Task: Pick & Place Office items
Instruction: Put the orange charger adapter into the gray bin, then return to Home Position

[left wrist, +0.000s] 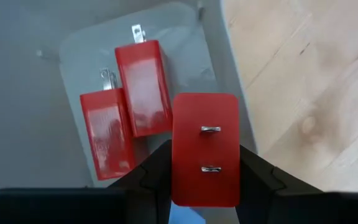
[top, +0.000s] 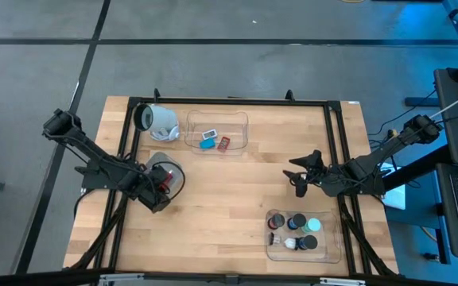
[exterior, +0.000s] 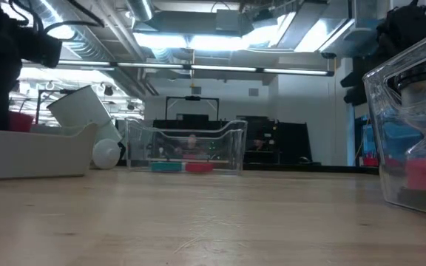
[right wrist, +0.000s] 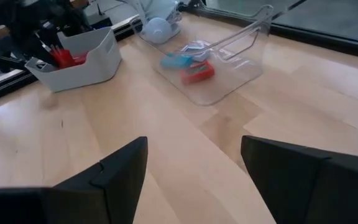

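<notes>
My left gripper (left wrist: 205, 163) points steeply down over a light grey bin (top: 176, 170) at the table's left and is shut on a red block with two metal prongs (left wrist: 205, 124). Two more red pronged blocks (left wrist: 143, 87) (left wrist: 107, 134) lie flat side by side on the bin's floor (left wrist: 86, 56). My right gripper (right wrist: 194, 155) hovers open over bare wood at the right (top: 299, 179), with nothing between its fingers. Hourglass sand timers sit in a clear tray (top: 270, 250) near the front right. My left gripper pinches the red block by its two long side faces (left wrist: 176, 168), one finger (left wrist: 157, 174) on each. The fingers come from above, pointing down. The pronged end face looks up at the wrist camera. The block hangs over the bin beside its wall (left wrist: 219, 50).
A clear tray (top: 241, 125) at the far middle holds a blue piece (top: 207, 144), a white one (top: 210, 133) and a red one (top: 223, 143). A large white cylinder (top: 159, 121) lies at the far left. Bare wood (top: 229, 206) spreads between the arms.
</notes>
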Available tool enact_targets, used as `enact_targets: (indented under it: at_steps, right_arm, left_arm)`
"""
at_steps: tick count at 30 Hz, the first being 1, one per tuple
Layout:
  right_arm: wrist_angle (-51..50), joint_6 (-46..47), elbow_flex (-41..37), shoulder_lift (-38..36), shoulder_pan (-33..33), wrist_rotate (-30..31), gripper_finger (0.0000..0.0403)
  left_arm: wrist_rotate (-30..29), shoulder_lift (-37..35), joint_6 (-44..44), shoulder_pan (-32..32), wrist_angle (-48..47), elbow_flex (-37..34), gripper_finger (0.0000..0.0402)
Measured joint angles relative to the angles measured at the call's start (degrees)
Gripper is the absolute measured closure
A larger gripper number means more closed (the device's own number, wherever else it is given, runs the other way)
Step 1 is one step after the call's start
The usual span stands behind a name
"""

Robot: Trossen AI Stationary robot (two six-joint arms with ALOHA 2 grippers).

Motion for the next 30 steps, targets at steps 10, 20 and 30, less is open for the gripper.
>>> enact_targets:
  at_steps: [10, 20, 30]
  right_arm:
    - [0.16, 2.12, 0.02, 0.00, 0.00, 6.97, 0.0153]
    - [0.16, -4.75, 0.02, 0.00, 0.00, -1.75, 0.0164]
    - [0.19, -4.37, 0.02, 0.02, -0.02, -9.57, 0.0164]
  left_arm:
    - [-0.73, 0.00, 2.36, 0.02, -0.25, -0.90, 0.0233]
    - [-0.38, 0.00, 7.58, -0.07, -10.54, 7.94, 0.0198]
    - [-13.94, -8.49, 10.04, -8.13, -20.36, 17.62, 0.0230]
